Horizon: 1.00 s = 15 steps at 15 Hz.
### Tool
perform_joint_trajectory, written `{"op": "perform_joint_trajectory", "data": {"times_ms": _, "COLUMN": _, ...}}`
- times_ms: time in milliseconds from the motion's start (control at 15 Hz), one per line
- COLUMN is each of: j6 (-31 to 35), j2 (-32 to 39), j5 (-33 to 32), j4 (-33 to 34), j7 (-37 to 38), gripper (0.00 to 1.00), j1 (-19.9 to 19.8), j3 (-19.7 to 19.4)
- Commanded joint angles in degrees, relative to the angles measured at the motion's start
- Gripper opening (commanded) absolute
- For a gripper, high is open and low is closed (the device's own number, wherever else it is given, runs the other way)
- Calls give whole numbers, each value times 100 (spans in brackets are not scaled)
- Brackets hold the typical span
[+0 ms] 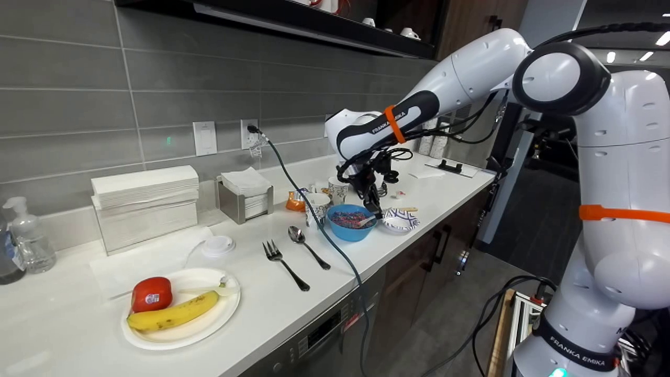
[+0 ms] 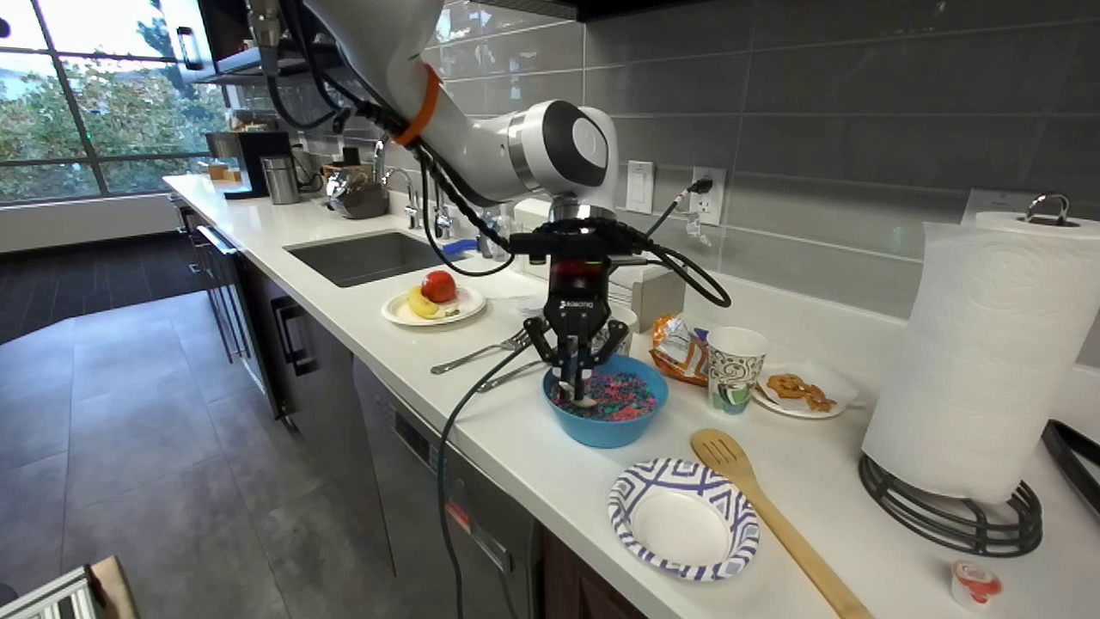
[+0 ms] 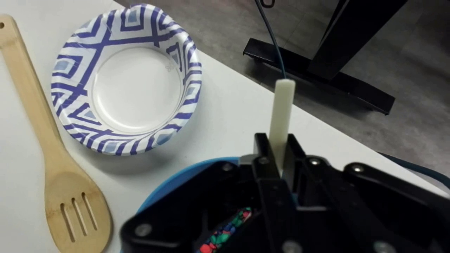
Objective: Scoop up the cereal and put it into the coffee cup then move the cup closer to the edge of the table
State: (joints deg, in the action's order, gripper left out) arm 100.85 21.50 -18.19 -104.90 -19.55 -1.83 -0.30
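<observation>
Surface [image 3: 218, 116]: front edge runs straight past the pincer [image 3: 277, 142], bare strip between. Flanks occupied: paper bowl [image 3: 137, 91] and slotted wooden spatula [image 3: 54, 158] on one side of the pincer, metal spoon [image 1: 297, 234] and fork [image 1: 275, 255] on the opposite. Two patterned cups [image 2: 737, 374] near, wall side of it. Pincer drawn together, pinching a pale utensil [image 3: 282, 102] above the blue bowl [image 2: 606, 432]. Cereal [image 2: 627, 398] in that bowl, directly under the pincer; utensil's lower end apparently in it, view partly blocked.
</observation>
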Motion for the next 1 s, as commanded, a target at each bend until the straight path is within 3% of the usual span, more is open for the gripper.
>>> {"op": "perform_joint_trajectory", "data": {"times_ms": 0, "j6": -204, "j2": -171, "j5": 44, "j4": -18, "j7": 11, "gripper": 3, "j1": 0, "j3": 23}}
{"op": "perform_joint_trajectory", "data": {"times_ms": 333, "j6": 158, "j2": -375, "j5": 648, "j4": -313, "j7": -77, "gripper": 3, "j1": -208, "j3": 42}}
{"op": "perform_joint_trajectory", "data": {"times_ms": 667, "j6": 1041, "j2": -681, "j5": 1915, "j4": -948, "j7": -274, "gripper": 3, "j1": -561, "j3": 4}}
{"op": "perform_joint_trajectory", "data": {"times_ms": 933, "j6": 1713, "j2": -1046, "j5": 2534, "j4": -1457, "j7": -496, "gripper": 3, "j1": -794, "j3": -115}}
